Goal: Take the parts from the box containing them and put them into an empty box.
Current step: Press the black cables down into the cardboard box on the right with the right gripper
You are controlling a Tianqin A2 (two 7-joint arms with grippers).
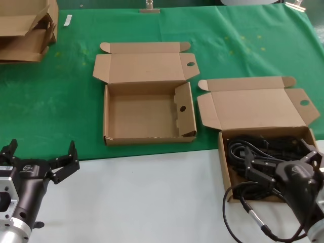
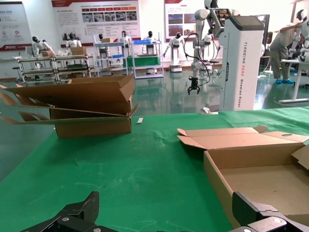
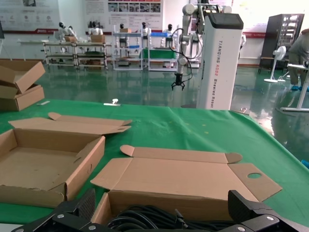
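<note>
The box containing the parts (image 1: 223,167) stands open at the right, its lid (image 1: 258,109) laid back, with black coiled cables (image 1: 243,149) inside. My right gripper (image 1: 282,158) hovers open just above those cables, holding nothing. In the right wrist view its gripper (image 3: 164,207) straddles the cables (image 3: 154,220) in front of the box's rear wall (image 3: 183,205). The empty box (image 1: 142,114), with a round hole in its right side wall, stands open in the middle. My left gripper (image 1: 43,151) is open and empty at the front left, near that box's corner (image 2: 215,174).
A stack of open cartons (image 1: 25,30) lies at the back left, also in the left wrist view (image 2: 82,104). Green cloth (image 1: 50,101) covers the far table; the near strip is white (image 1: 152,192). My right arm's own cable (image 1: 243,212) loops over it.
</note>
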